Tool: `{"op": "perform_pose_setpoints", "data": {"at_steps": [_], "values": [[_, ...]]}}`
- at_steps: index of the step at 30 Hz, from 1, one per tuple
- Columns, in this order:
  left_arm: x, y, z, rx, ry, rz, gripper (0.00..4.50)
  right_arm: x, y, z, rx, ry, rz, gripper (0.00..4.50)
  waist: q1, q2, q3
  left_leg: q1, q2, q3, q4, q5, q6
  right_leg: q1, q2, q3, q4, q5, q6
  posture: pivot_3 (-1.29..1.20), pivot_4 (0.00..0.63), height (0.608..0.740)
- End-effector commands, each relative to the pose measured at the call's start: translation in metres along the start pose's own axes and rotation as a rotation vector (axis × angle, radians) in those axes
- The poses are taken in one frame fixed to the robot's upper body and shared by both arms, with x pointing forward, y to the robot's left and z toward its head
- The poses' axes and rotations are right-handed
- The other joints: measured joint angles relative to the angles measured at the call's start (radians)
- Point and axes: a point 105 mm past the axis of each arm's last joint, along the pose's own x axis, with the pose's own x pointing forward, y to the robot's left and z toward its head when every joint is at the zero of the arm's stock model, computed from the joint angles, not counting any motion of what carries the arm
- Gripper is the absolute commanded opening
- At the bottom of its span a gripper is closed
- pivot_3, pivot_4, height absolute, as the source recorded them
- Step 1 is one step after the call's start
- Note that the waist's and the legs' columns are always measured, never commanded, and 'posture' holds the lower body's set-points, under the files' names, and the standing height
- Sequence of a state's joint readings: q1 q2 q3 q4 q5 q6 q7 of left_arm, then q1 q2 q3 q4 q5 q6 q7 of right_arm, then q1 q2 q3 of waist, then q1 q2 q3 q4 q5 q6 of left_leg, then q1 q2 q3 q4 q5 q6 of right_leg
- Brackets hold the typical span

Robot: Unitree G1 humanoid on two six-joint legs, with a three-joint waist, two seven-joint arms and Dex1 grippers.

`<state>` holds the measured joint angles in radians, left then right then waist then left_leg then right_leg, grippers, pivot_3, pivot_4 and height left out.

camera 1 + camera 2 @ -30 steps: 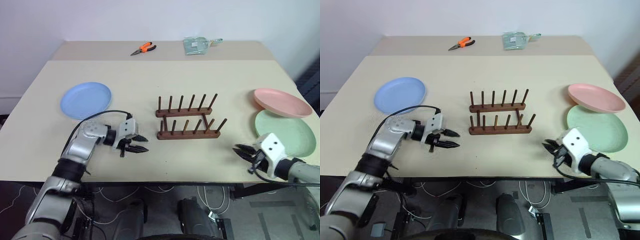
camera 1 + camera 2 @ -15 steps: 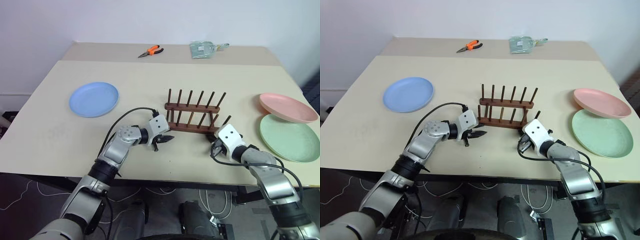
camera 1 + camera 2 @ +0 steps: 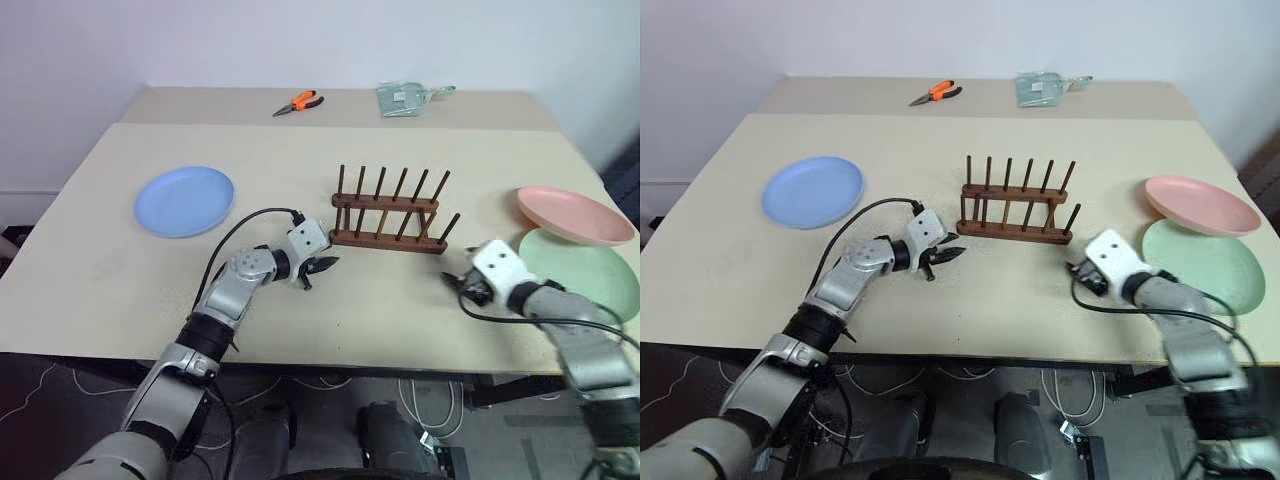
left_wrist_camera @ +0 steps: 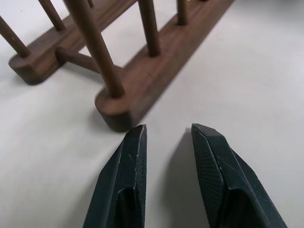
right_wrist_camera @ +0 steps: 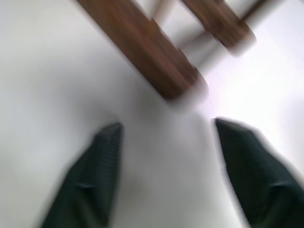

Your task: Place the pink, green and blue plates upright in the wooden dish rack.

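The wooden dish rack stands empty in the middle of the table. The blue plate lies flat at the left. At the right, the pink plate overlaps the far rim of the green plate. My left gripper sits low at the rack's left end, fingers slightly apart with nothing between them. My right gripper hovers between the rack's right end and the green plate, fingers spread wide and empty.
Orange-handled pliers and a clear greenish packet lie on the far table section. The table's front edge runs just below both arms.
My right gripper has opened from shut and drawn away from the rack's right end toward the green plate. The left gripper closed in on the rack's left end earlier, then stayed close to it.
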<state>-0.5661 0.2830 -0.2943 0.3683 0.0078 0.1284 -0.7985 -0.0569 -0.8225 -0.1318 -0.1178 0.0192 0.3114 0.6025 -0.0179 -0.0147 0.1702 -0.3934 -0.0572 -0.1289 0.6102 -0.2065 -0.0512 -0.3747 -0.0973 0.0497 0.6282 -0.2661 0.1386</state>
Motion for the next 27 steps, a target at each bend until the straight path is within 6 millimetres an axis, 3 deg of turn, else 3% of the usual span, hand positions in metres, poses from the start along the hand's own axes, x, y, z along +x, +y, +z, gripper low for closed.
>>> {"op": "perform_pose_setpoints", "data": {"at_steps": [1,3,8,13,16,19,24,27], "values": [[-0.003,-0.016,0.017,-0.009,-0.092,-0.094,1.49,-0.021,-0.047,0.025,-0.164,-0.021,-0.139,3.26,0.001,0.000,0.000,0.000,0.000,0.000,0.000,0.000,0.000,0.000,0.000,0.000,0.000,0.000,-0.001,0.00,0.150,0.740],[-0.006,-0.020,0.037,-0.018,-0.174,-0.126,1.49,-0.026,-0.072,0.023,-0.280,0.054,-0.220,3.26,0.003,0.000,0.002,0.000,0.000,0.001,0.001,0.000,0.000,0.000,0.000,0.000,0.000,-0.002,-0.004,0.00,0.150,0.740],[-0.012,-0.025,0.068,-0.009,-0.283,-0.181,1.49,-0.023,-0.103,-0.001,-0.467,0.209,-0.275,3.26,0.006,0.000,0.003,-0.004,0.000,0.001,0.001,0.000,0.000,-0.001,-0.001,0.000,-0.002,-0.003,-0.007,0.00,0.150,0.740],[-0.019,-0.030,0.084,0.017,-0.333,-0.207,1.49,-0.011,-0.117,-0.042,-0.492,0.339,-0.290,3.26,0.004,0.001,0.003,-0.006,0.000,0.002,0.001,0.000,0.000,-0.003,-0.001,0.000,-0.005,-0.003,-0.006,0.00,0.150,0.740],[-0.023,-0.031,0.085,0.017,-0.333,-0.203,1.49,-0.005,-0.119,-0.056,-0.487,0.375,-0.276,3.26,0.000,0.002,0.004,-0.008,0.000,0.002,0.001,0.000,0.000,-0.004,-0.001,0.000,-0.005,-0.003,-0.006,0.00,0.150,0.740],[-0.026,-0.029,0.080,0.017,-0.319,-0.185,1.49,-0.003,-0.124,-0.059,-0.489,0.390,-0.293,2.42,-0.002,0.004,0.004,-0.010,0.000,0.002,0.001,0.000,0.000,-0.007,-0.001,0.000,-0.003,-0.003,-0.006,0.00,0.150,0.740],[-0.032,-0.023,0.077,0.012,-0.315,-0.142,1.49,-0.005,-0.132,-0.036,-0.566,0.326,-0.339,0.05,-0.001,0.005,0.005,-0.013,0.000,0.004,0.002,0.000,0.001,-0.013,0.000,0.002,0.001,-0.001,-0.004,0.00,0.150,0.740],[-0.036,-0.013,0.076,0.008,-0.314,-0.092,1.49,-0.008,-0.137,-0.009,-0.627,0.250,-0.394,0.05,-0.001,0.006,0.005,-0.014,0.000,0.004,0.002,0.000,0.001,-0.015,0.000,0.003,0.001,-0.001,-0.003,0.00,0.150,0.740]]}}
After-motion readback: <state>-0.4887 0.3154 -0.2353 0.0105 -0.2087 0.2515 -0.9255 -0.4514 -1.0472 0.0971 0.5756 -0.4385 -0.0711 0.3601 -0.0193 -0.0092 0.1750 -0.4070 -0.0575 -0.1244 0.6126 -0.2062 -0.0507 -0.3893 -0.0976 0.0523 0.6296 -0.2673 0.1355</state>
